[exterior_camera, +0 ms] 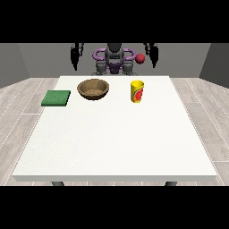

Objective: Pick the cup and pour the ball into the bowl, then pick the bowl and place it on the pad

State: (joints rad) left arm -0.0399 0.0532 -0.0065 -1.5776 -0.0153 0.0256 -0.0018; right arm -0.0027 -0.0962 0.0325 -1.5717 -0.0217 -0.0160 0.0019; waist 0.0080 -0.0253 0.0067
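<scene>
- Cup (137, 91): upright on the surface (112, 138), right of the bowl (93, 88); ungrasped.
- Hands (77, 54) (153, 53): raised, holding nothing; finger state cannot be told.
- Next: reach for the cup.

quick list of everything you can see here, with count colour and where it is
table: one, white, fills the middle of the view
pad: one, green, flat at the table's left edge, far side
bowl: one, brown, upright on the table, right of the pad
cup: one, yellow with a red mark, upright on the table, right of the bowl, apart from it
ball: one, red, seen above the cup, beside the hand at the view's right
floor: light wood planks, around the table
robot body: one, grey and purple, behind the table's far edge
hands: two, black, raised either side of the body, view's left and view's right
</scene>
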